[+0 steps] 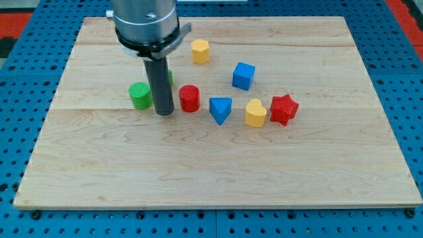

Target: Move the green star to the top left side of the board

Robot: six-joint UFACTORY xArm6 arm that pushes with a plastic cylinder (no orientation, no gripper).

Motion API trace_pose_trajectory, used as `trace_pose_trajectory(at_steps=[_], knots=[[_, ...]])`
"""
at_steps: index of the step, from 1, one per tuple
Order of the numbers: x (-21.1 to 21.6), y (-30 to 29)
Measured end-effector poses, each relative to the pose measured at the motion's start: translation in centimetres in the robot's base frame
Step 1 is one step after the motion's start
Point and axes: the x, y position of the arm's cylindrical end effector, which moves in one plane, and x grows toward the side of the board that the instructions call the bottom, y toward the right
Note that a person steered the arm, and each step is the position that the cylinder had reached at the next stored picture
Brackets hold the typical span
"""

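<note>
This looks like a robotics lab bench. A pale wooden board (218,165) serves as the surface, resting on a blue perforated mounting plate (20,73) with regular rows of holes, and an industrial arm's metal collar (146,23) hangs overhead.

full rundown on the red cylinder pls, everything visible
The red cylinder is a short, stubby block standing upright on its flat end, with a matte, plastic-looking surface in solid red. It rests on the wooden board a little to the view's left of centre. My tip is just to its left, with a narrow gap showing between them. The blue triangle lies to its right, not touching. Nothing sits on top of it.
</note>
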Motion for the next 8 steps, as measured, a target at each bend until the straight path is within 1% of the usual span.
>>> trace_pose_trajectory(at_steps=[1, 2, 4, 5, 6, 7, 8], knots=[[-1.3, -1.0], [-2.3, 0.8], [-2.5, 0.9], [-3.7, 1.1], [-6.4, 0.4], [-9.6, -3.6], [-14.7, -4.4]])
